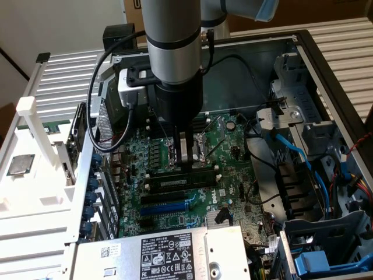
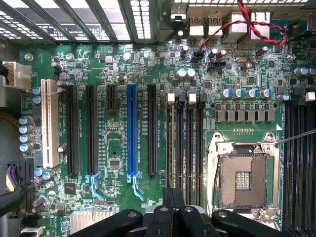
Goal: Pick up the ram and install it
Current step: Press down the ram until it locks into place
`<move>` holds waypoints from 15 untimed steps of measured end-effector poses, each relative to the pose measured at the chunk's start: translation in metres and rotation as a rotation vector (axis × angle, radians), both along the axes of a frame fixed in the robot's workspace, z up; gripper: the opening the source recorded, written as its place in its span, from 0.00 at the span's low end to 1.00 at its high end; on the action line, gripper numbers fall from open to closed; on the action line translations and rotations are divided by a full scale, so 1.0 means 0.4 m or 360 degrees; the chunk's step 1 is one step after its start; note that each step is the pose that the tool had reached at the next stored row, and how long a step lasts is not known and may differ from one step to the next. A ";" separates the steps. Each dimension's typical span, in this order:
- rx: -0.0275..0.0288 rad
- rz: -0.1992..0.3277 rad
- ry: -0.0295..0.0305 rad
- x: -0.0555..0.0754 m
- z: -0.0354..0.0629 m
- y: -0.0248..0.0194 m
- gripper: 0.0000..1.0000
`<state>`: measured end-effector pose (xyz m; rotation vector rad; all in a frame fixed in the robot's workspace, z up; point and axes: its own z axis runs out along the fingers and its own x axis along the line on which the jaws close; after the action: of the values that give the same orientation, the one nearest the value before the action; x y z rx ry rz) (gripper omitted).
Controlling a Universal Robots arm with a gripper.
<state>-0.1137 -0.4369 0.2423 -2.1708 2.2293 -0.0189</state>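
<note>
Gripper (image 1: pixel 185 153) pressed shut over the ram (image 1: pixel 180 181), seated in its slot.
The ram looked light, stiff and fragile; its long top edge seemed best gripped mid-length.

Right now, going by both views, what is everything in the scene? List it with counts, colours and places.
computer case: one, grey metal, open.
motherboard: one, green, inside the case.
ram: one, dark chips with a pale label, standing along a slot just below the gripper.
blue slot: one, between black slots.
black slots: several, long, side by side.
white slot: one, at the board's edge.
processor socket: one, silver frame, empty.
power supply: one, grey, labelled, nearest the exterior camera.
blue cables: a few, on the exterior view's right.
white rack: one, on the exterior view's left.
gripper: one, black, shut, above the ram.
arm: one, grey.
</note>
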 end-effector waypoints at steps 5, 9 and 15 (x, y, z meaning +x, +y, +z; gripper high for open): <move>-0.00022 0.0000 0.00000 -0.004 -0.005 0.010 0.10; -0.00025 -0.0004 -0.00004 -0.006 -0.008 0.012 0.10; -0.00023 -0.0004 -0.00007 -0.010 -0.014 0.018 0.10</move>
<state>-0.1176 -0.4297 0.2366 -2.1683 2.2328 -0.0211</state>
